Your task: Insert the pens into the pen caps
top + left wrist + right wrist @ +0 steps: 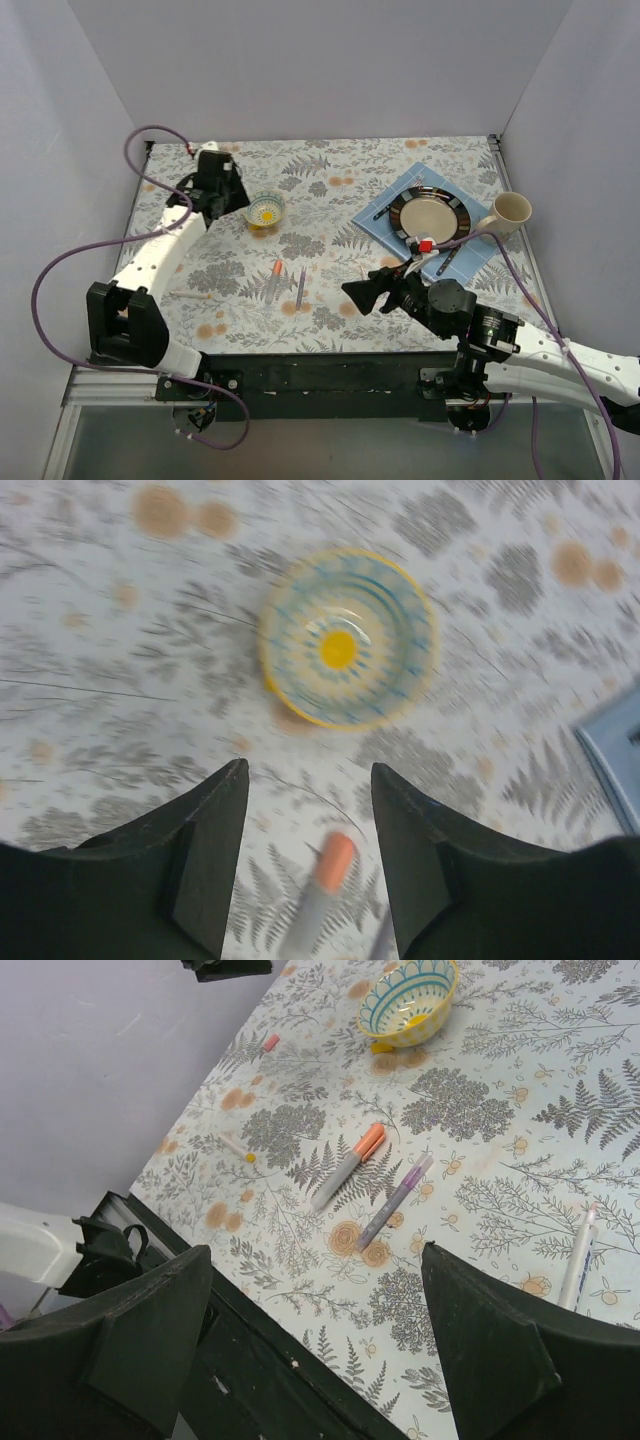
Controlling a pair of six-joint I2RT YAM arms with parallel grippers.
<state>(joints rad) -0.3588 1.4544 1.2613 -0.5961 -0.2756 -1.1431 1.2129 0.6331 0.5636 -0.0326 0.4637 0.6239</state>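
While nothing is held by either tool, the step in hand is judged to be a fresh pick. About midway along the left edge of the worktop (pixel 340 160) a loose red cap (pixel 270 1042) is seen, well apart from any pen. The left arm is stretched from its near-left base toward the far-left area, with the wrist tipped down. The left tool (pixel 310 770) is poised just left of the bowl (pixel 265 210), with its jaws partly spread and nothing between them. Near the left edge lies a thin pale pen (pixel 190 296), seemingly uncapped.

Around the middle, toward the near edge, the orange-capped pen (pixel 345 1167) and the purple pen (pixel 395 1200) lie side by side, not touching. Both look already capped. A white pen (pixel 578 1260) lies further right.

The right arm is folded low along the near edge, pointing left. The right tool (pixel 315 1260) is held above the worktop, its jaws fully spread and empty.

For a good pick, a bare pen should be taken mid-barrel, with the jaws square across it. The barrel is slim, so slipping or rolling is likely. The cap should then be lined up along the pen's axis before it is pushed on.
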